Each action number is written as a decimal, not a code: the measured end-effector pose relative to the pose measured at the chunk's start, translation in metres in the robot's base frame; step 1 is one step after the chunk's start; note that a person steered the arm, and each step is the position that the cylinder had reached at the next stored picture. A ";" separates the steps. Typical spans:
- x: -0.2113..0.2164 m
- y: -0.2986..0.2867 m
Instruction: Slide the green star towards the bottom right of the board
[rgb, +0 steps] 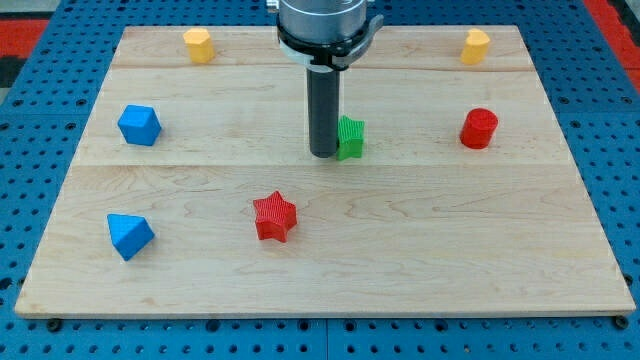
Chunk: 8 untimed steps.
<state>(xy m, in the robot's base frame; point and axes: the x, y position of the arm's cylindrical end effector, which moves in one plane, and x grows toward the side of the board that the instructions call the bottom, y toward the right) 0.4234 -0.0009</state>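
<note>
We are resting my tip (324, 154), a bare rod with no pincer to spread or close, against the left side of the green plastic star (350, 138) just above frame centre, and are judging a steady down-right push across the wooden board (480, 260) best.

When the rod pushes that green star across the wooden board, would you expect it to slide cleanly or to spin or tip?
The green star looks low and flat-based, so it will probably slide, not tip. My tip sits at its left edge, seemingly touching, and the star's points may let it spin under an off-centre push. The smooth wooden board should offer little drag.
</note>
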 end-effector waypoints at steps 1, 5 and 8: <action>-0.013 -0.030; -0.011 0.065; 0.063 0.109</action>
<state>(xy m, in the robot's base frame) 0.4867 0.1080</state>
